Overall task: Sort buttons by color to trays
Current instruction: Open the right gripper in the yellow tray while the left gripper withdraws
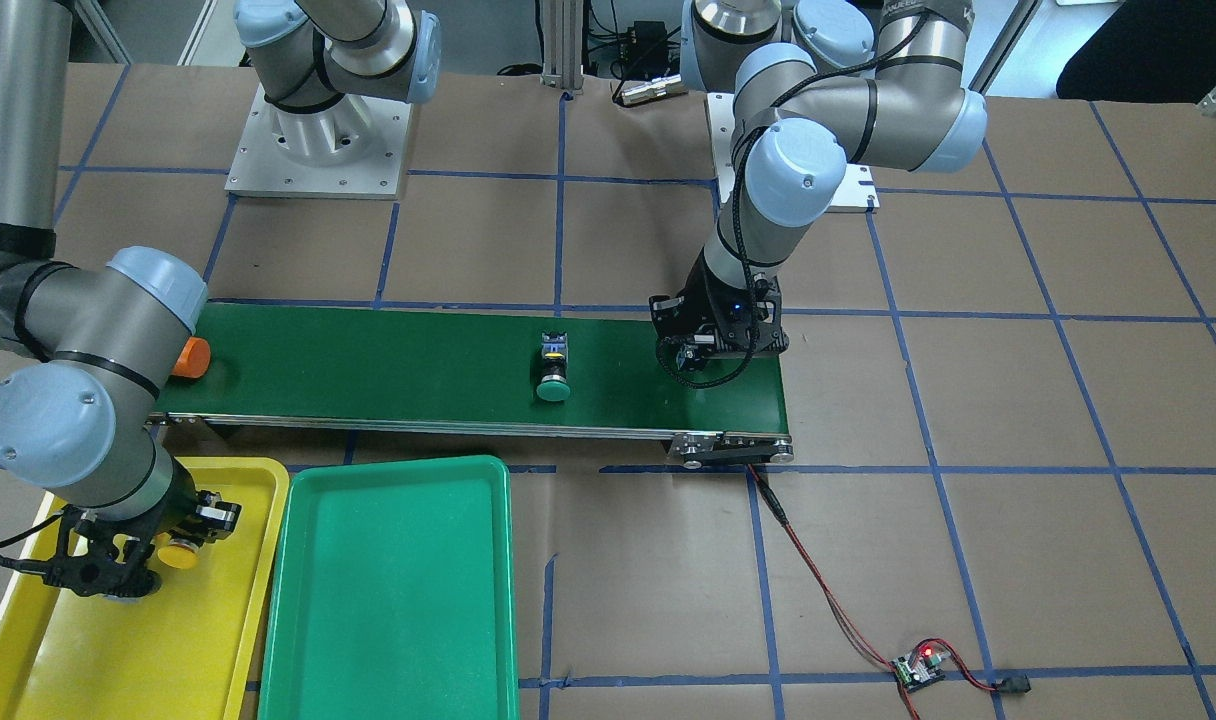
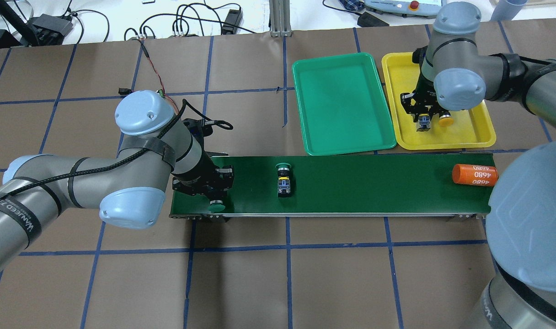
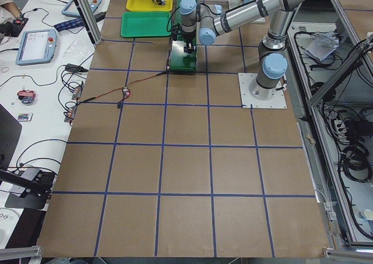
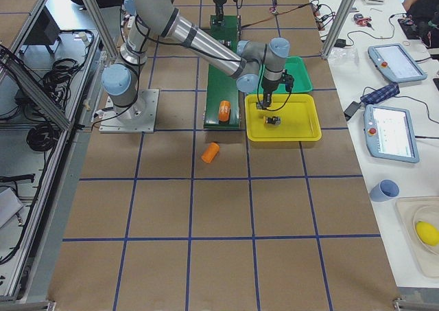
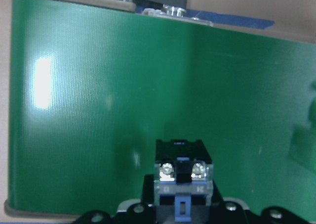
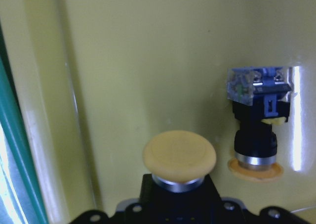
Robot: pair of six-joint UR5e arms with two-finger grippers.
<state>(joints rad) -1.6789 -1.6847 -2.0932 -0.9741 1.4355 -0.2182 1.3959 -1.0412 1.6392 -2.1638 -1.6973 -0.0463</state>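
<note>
My left gripper (image 2: 212,197) is at the left end of the belt, shut on a green button (image 5: 182,184); its green cap (image 2: 217,208) sticks out at the belt's near edge. A second green button (image 2: 285,179) lies on its side mid-belt, apart from both grippers. My right gripper (image 2: 423,116) is low over the yellow tray (image 2: 470,132), opening to let go of a yellow button (image 6: 179,157). Another yellow button (image 6: 254,110) lies in that tray just beside it. The green tray (image 2: 342,109) next to it holds nothing.
The dark green conveyor belt (image 2: 374,187) crosses the table's middle. An orange cylinder marked 4680 (image 2: 473,175) lies at its right end. A second orange cylinder (image 4: 210,152) lies on the table beyond that end. A wired controller board (image 1: 918,668) sits on the far side.
</note>
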